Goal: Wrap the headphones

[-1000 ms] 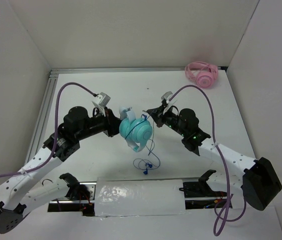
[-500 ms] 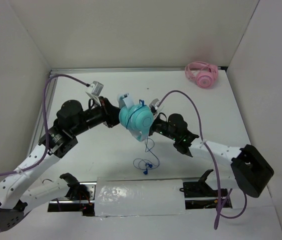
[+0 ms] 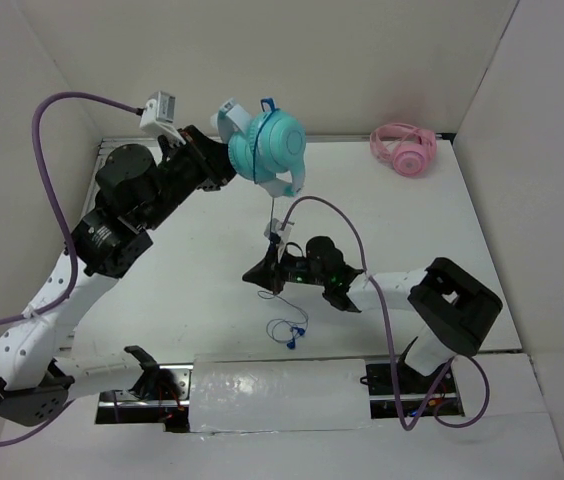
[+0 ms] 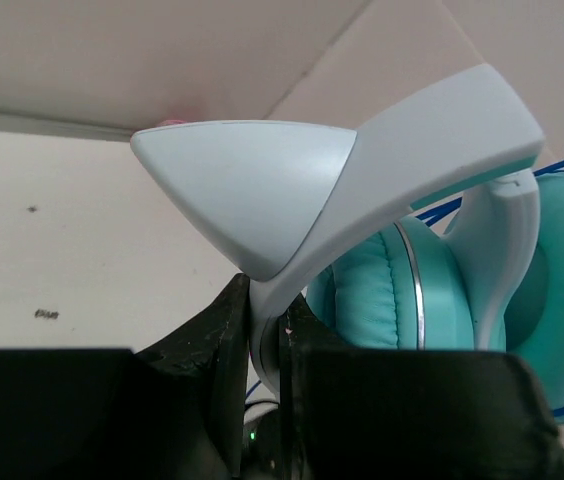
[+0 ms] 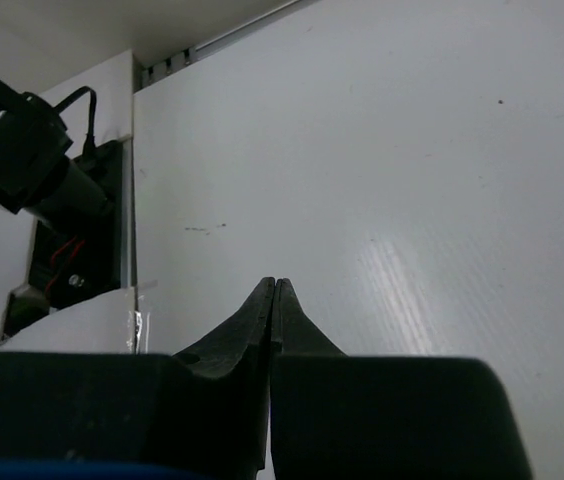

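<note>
Headphones (image 3: 267, 145) held high above counter (image 3: 192, 265), band clamped in left pincer (image 3: 219, 168); right pincer (image 5: 273, 298) fully closed, low by hanging cable (image 3: 267, 212).

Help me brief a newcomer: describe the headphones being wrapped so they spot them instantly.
Start at the white table's back edge, left of centre, where the left gripper holds something in the air. Those are the headphones: teal round cups, pale grey band, thin blue cable hanging down. The pink pair lies on the table in the back right corner.
</note>
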Tool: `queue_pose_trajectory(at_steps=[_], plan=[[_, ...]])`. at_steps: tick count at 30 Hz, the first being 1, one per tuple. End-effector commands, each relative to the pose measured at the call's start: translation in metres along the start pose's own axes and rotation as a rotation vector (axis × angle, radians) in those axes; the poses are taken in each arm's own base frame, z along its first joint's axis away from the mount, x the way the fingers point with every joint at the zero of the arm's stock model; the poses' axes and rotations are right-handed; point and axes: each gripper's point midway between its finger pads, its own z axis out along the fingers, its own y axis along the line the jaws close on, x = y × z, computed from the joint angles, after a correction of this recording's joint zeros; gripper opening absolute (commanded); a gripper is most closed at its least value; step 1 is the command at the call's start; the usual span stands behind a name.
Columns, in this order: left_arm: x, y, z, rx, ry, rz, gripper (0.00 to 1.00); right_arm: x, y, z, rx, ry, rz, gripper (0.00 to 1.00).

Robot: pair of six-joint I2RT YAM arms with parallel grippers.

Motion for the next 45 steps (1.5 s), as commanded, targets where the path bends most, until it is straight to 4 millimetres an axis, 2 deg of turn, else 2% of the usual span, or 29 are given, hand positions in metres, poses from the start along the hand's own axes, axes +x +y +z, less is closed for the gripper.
queue_pose_trajectory(at_steps=[1, 2, 3, 4, 6, 7, 8, 12, 13, 14, 15, 16, 18, 19, 21, 22, 23, 24, 25, 26, 27, 28, 29, 31, 34, 37, 41, 43, 45], plan=[[-0.041, 0.015, 0.006, -0.179, -0.157, -0.125, 0.00, -0.001, 0.033, 0.001, -0.108, -0.056, 0.001, 0.00], [-0.042, 0.020, 0.009, -0.217, -0.164, -0.136, 0.00, -0.002, 0.038, 0.000, -0.115, -0.072, 0.003, 0.00], [-0.039, 0.033, 0.018, -0.275, -0.172, -0.135, 0.00, 0.007, 0.042, -0.006, -0.111, -0.060, 0.031, 0.00], [-0.044, 0.034, 0.019, -0.294, -0.182, -0.146, 0.00, 0.009, 0.046, -0.007, -0.115, -0.061, 0.036, 0.00], [-0.032, 0.050, 0.030, -0.357, -0.154, -0.170, 0.00, 0.017, 0.054, -0.008, -0.082, -0.037, 0.047, 0.00], [-0.034, 0.055, 0.032, -0.376, -0.162, -0.208, 0.00, 0.027, 0.054, -0.008, -0.055, -0.001, 0.061, 0.00], [-0.022, 0.068, 0.038, -0.422, -0.120, -0.226, 0.00, 0.025, 0.056, -0.006, -0.011, -0.008, 0.061, 0.00], [-0.006, 0.091, 0.050, -0.524, -0.094, -0.299, 0.00, 0.029, 0.056, -0.002, 0.072, 0.033, 0.071, 0.00], [-0.004, 0.098, 0.053, -0.552, -0.101, -0.312, 0.00, 0.037, 0.054, -0.002, 0.098, 0.077, 0.071, 0.00], [0.009, 0.112, 0.057, -0.607, -0.076, -0.309, 0.00, 0.029, 0.051, 0.003, 0.155, 0.065, 0.067, 0.00], [0.005, 0.117, 0.058, -0.632, -0.087, -0.353, 0.00, 0.034, 0.049, 0.002, 0.179, 0.105, 0.073, 0.00], [0.012, 0.119, 0.061, -0.637, -0.055, -0.372, 0.00, 0.026, 0.051, 0.005, 0.179, 0.097, 0.061, 0.00], [0.023, 0.135, 0.068, -0.668, -0.024, -0.355, 0.00, 0.029, 0.058, 0.003, 0.193, 0.120, 0.044, 0.00], [0.025, 0.140, 0.072, -0.670, -0.028, -0.338, 0.00, 0.016, 0.063, 0.001, 0.201, 0.103, 0.028, 0.00], [0.036, 0.165, 0.073, -0.729, -0.023, -0.325, 0.00, 0.017, 0.057, -0.014, 0.342, 0.142, -0.005, 0.00], [0.042, 0.180, 0.071, -0.784, -0.017, -0.336, 0.00, 0.006, 0.056, -0.017, 0.394, 0.137, -0.012, 0.00], [0.048, 0.196, 0.064, -0.849, -0.012, -0.363, 0.00, 0.016, 0.045, -0.033, 0.514, 0.191, -0.041, 0.00], [0.050, 0.206, 0.061, -0.880, -0.012, -0.365, 0.00, -0.002, 0.045, -0.041, 0.561, 0.170, -0.037, 0.00], [0.055, 0.217, 0.059, -0.913, -0.005, -0.372, 0.00, -0.005, 0.042, -0.048, 0.611, 0.180, -0.012, 0.00], [0.058, 0.232, 0.053, -0.959, -0.008, -0.388, 0.00, 0.000, 0.029, -0.070, 0.715, 0.233, -0.024, 0.00], [0.061, 0.240, 0.050, -0.986, -0.004, -0.399, 0.00, -0.015, 0.028, -0.075, 0.761, 0.216, -0.006, 0.00], [0.060, 0.249, 0.046, -1.015, -0.019, -0.440, 0.00, -0.017, 0.026, -0.083, 0.811, 0.212, 0.034, 0.00], [0.059, 0.254, 0.043, -1.033, -0.023, -0.451, 0.00, -0.010, 0.017, -0.104, 0.903, 0.275, 0.003, 0.00], [0.050, 0.263, 0.041, -1.053, -0.058, -0.489, 0.00, -0.020, 0.016, -0.115, 0.972, 0.276, 0.021, 0.00], [0.034, 0.266, 0.045, -1.054, -0.083, -0.540, 0.00, -0.012, 0.019, -0.130, 1.031, 0.335, 0.037, 0.00], [0.021, 0.266, 0.055, -1.044, -0.104, -0.556, 0.00, -0.009, 0.027, -0.129, 1.027, 0.353, 0.032, 0.00], [0.019, 0.274, 0.063, -1.082, -0.115, -0.570, 0.00, -0.028, 0.033, -0.135, 1.079, 0.292, 0.002, 0.00], [0.023, 0.283, 0.064, -1.107, -0.106, -0.610, 0.00, -0.040, 0.045, -0.124, 1.002, 0.264, -0.021, 0.00], [0.031, 0.280, 0.076, -1.052, -0.056, -0.655, 0.00, -0.040, 0.056, -0.107, 0.892, 0.280, -0.050, 0.00]])
